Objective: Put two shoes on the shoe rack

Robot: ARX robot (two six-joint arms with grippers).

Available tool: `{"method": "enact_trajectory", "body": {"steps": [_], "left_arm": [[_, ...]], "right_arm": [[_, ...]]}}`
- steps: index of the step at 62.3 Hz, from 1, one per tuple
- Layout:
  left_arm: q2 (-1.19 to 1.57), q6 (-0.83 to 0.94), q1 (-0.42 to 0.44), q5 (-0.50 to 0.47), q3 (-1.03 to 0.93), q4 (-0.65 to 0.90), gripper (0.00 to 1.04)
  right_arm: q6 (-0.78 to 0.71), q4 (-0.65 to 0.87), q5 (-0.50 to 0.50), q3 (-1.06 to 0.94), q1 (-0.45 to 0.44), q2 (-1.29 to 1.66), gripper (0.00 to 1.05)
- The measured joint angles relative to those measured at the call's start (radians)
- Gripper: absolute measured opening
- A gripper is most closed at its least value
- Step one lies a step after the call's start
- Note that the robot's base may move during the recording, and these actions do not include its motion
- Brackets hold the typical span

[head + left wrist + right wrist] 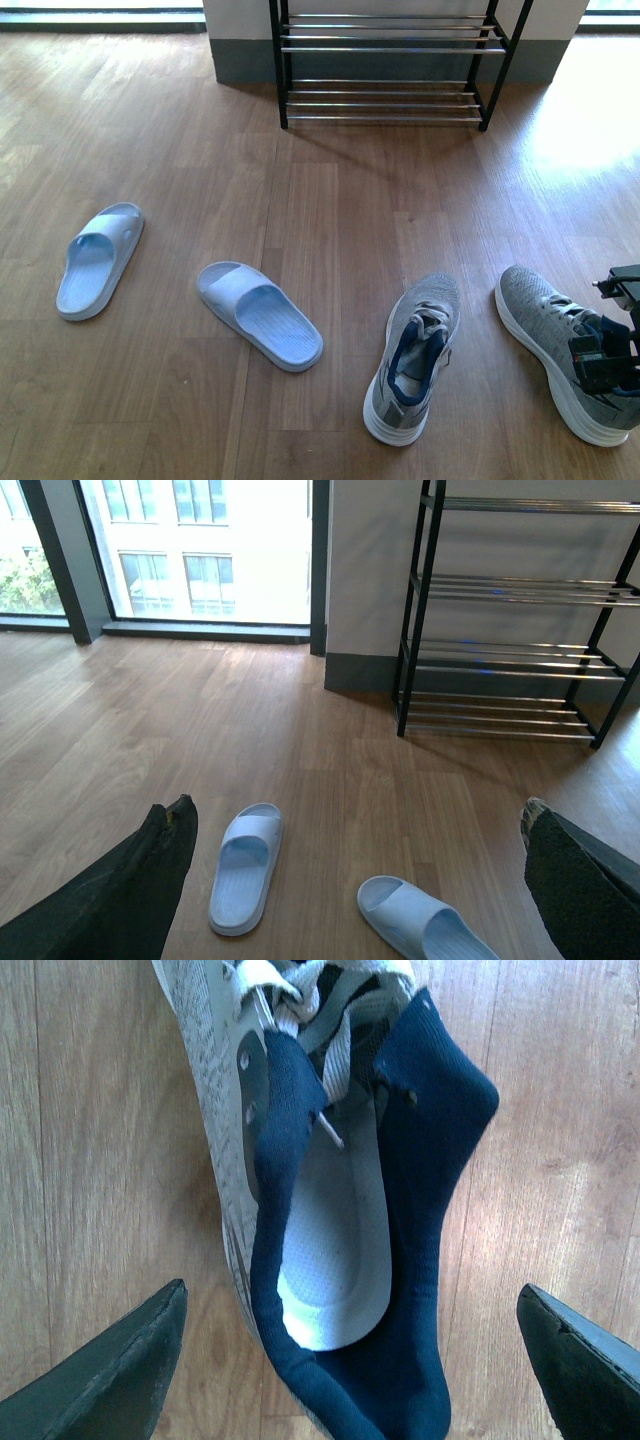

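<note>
Two grey knit sneakers lie on the wood floor, one near the middle and one at the right. My right gripper hangs open over the right sneaker's heel. In the right wrist view that sneaker shows its navy lining and white insole, between the gripper's spread fingers. Two pale blue slides lie to the left. The shoe rack stands at the back wall with bare chrome bars. My left gripper is open above the floor, facing the slides and the rack.
A white wall with a grey skirting runs behind the rack. Tall windows reach the floor at the far left. Bare wood floor lies between the shoes and the rack.
</note>
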Motion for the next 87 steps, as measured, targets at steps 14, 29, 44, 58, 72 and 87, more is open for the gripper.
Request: {"method": "enact_trajectory", "body": {"steps": [14, 29, 44, 58, 72, 87], "left_arm": [[0.000, 0.000, 0.000, 0.000, 0.000, 0.000, 0.95], [0.000, 0.000, 0.000, 0.000, 0.000, 0.000, 0.95], [0.000, 0.000, 0.000, 0.000, 0.000, 0.000, 0.95], [0.000, 0.000, 0.000, 0.000, 0.000, 0.000, 0.95], [0.000, 0.000, 0.000, 0.000, 0.000, 0.000, 0.95], [0.000, 0.000, 0.000, 0.000, 0.000, 0.000, 0.95]], "right_arm": [[0.006, -0.008, 0.008, 0.026, 0.008, 0.015, 0.96], [0.016, -0.049, -0.046, 0.039, 0.012, 0.034, 0.96], [0.030, -0.027, -0.033, 0.053, 0.029, 0.072, 0.75], [0.040, -0.023, -0.023, 0.056, 0.042, 0.079, 0.42], [0.043, -0.003, -0.035, 0.045, 0.060, 0.079, 0.06], [0.043, 0.010, -0.037, 0.040, 0.063, 0.079, 0.01]]}}
